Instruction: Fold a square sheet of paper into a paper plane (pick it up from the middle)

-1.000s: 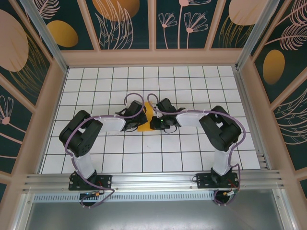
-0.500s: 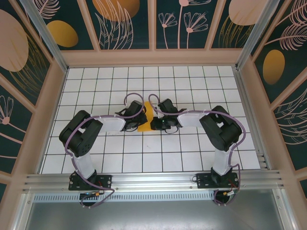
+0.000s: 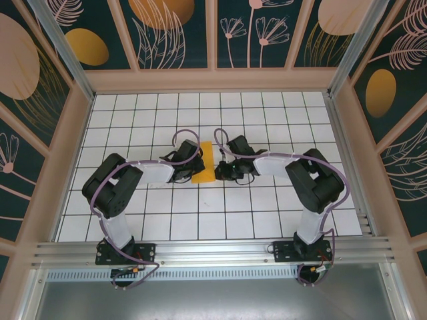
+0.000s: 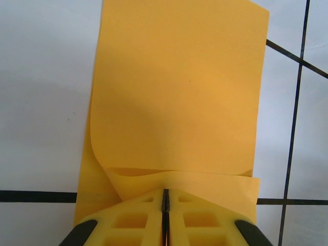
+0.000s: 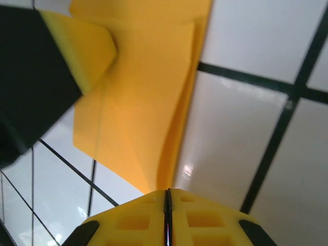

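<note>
Folded sheet of paper point(image 4: 174, 92) beneath closed left pincer point(image 4: 165, 197), just ahead of closed right pincer point(image 5: 167, 195).

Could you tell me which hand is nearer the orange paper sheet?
Left: the left hand, shut, rests on the paper sheet at its left edge; the right hand, shut, sits beside its right edge.
</note>
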Available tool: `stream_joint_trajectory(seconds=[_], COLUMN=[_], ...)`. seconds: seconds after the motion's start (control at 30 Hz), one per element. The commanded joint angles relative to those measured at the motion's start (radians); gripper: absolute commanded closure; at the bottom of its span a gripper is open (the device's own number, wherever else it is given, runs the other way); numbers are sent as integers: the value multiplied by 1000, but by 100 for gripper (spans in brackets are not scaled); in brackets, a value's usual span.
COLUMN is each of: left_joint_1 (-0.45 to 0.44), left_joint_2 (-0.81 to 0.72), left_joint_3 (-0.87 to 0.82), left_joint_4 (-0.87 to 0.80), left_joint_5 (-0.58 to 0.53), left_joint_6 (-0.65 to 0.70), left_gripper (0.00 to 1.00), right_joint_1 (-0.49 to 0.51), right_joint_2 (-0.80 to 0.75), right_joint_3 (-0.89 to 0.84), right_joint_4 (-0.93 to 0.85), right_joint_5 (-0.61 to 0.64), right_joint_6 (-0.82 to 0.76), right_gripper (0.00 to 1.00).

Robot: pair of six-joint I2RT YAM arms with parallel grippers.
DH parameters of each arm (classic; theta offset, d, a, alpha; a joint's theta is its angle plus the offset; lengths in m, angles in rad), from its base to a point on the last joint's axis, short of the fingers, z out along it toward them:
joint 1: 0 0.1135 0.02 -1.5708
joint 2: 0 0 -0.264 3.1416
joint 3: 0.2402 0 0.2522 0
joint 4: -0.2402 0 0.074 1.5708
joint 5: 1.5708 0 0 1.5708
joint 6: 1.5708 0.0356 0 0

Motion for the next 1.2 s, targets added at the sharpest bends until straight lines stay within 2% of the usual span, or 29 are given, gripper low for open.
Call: stream_joint_trajectory(seconds=[0.0,0.33,0.53,0.7,0.87,1.17], left_joint_1=[10,11,10,10,5,-27], left_joint_2=[25,27,0,-60,-90,-54], left_joint_3=[-23,-14,-11,-35,-78,-111], left_joint_4=[-40,-41,-33,69,148,166], left_joint_5=[0,11,24,121,210,242], left_joint_6=[-10,-8,-3,0,-51,-106], left_gripper=[90,90,90,87,87,91], right_joint_1=[-1,20,20,20,20,20], right_joint_2=[10,101,127,139,152,163], right_joint_3=[56,98,97,98,101,98], right_joint_4=[8,-19,-60,-78,-85,-86], right_joint_5=[-12,-37,9,35,48,54], right_joint_6=[19,1,-5,3,16,22], right_gripper=[91,91,91,93,94,96])
